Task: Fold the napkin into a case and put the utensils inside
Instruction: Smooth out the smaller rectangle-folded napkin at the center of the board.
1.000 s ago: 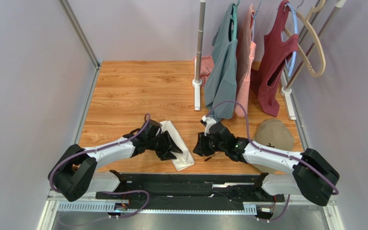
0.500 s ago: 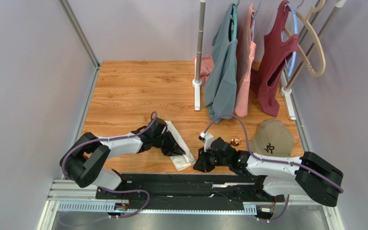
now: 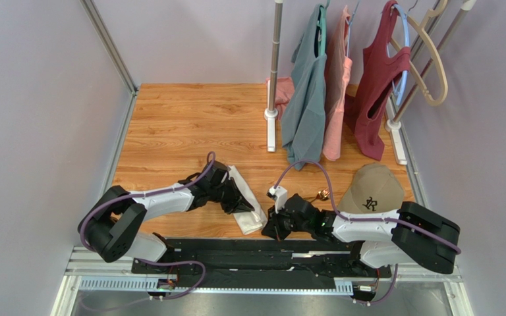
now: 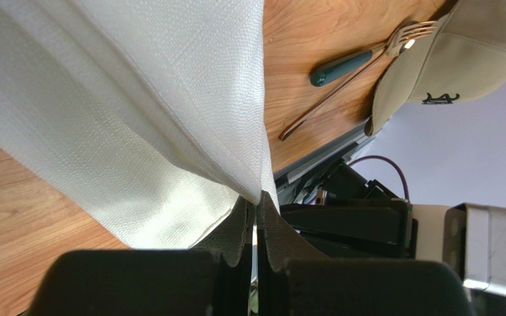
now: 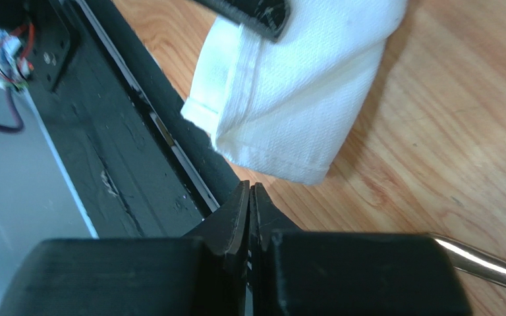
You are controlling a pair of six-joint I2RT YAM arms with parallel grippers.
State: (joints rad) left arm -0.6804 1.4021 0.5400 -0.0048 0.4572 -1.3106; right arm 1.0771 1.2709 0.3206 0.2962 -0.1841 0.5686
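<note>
White woven cloth napkin (image 3: 252, 219) lies folded in a long strip on the wood-grain tabletop (image 3: 190, 125), down at the near edge. The left hand (image 4: 257, 210) is pinched shut on the napkin's hem. The right hand (image 5: 250, 197) is closed on nothing, tips just beside the napkin's near corner.

I'd say we're mid-fold: no pocket that I can see, so the next move needs that hem carried over cleanly.

The utensils, a dark-green-handled fork (image 4: 344, 64) with a gold head and a slim copper-toned piece (image 4: 321, 104), lie right of the napkin, outside it. Their heads sit just short of a tan baseball cap (image 4: 460, 59), which could crowd a pickup. A clothes rack (image 3: 308, 85) stands well beyond the napkin.
</note>
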